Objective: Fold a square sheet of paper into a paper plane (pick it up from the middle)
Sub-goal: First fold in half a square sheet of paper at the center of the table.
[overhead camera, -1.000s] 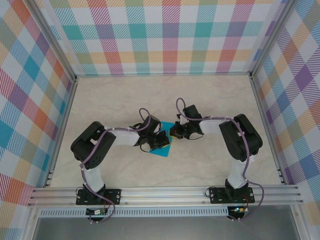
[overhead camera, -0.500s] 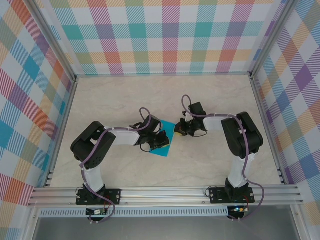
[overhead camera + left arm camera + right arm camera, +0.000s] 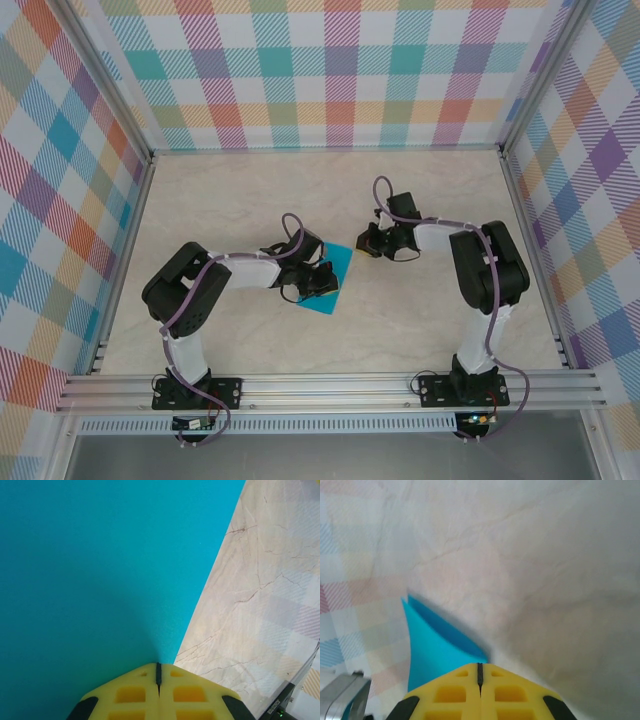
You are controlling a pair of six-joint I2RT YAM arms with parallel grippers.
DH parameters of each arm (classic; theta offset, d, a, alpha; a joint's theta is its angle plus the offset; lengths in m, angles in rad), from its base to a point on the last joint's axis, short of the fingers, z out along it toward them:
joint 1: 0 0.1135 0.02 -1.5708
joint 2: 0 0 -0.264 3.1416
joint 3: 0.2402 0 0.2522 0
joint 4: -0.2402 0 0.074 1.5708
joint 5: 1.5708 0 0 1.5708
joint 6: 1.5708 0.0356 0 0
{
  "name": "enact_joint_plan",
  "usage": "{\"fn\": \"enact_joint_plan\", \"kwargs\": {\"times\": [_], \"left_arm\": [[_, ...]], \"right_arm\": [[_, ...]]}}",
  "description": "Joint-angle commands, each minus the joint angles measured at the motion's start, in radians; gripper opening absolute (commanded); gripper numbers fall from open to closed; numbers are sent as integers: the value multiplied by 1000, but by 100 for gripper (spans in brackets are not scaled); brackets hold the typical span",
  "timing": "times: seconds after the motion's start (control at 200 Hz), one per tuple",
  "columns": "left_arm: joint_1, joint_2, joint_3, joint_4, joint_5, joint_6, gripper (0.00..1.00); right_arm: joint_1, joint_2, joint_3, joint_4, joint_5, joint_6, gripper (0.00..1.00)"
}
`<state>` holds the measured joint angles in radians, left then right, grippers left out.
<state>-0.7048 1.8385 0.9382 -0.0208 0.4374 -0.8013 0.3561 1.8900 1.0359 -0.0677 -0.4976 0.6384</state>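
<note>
Early stage: sheet apparently doubled once, no plane formed.
The square sheet of paper lies flat on the table with a two-layer edge. The left gripper, fingers closed, rests on it. The right gripper, closed and empty, sits just off its far corner.

The left arm rises from its base, bends at the elbow and stretches its forearm to the right and towards the middle. The left pincer is at its tip, tilted downward, its yellow fingers pressed together with only a thin seam between them. The right arm stands taller, folds over and reaches left. The right pincer points left, and its fingers are likewise closed tight.
</note>
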Motion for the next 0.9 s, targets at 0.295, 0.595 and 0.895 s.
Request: {"fn": "enact_joint_plan", "kwargs": {"times": [0.295,0.595,0.895], "left_arm": [[-7,42,-3,-112,-33,14,0],[-7,35,-24,-130,-35,4,0],[-8,33,-25,-120,-26,4,0]], "right_arm": [[124,4,-69,34,-59,-12,0],[26,81,38,-59,42,-35,0],[-47,112,190,-157,128,-37,0]]}}
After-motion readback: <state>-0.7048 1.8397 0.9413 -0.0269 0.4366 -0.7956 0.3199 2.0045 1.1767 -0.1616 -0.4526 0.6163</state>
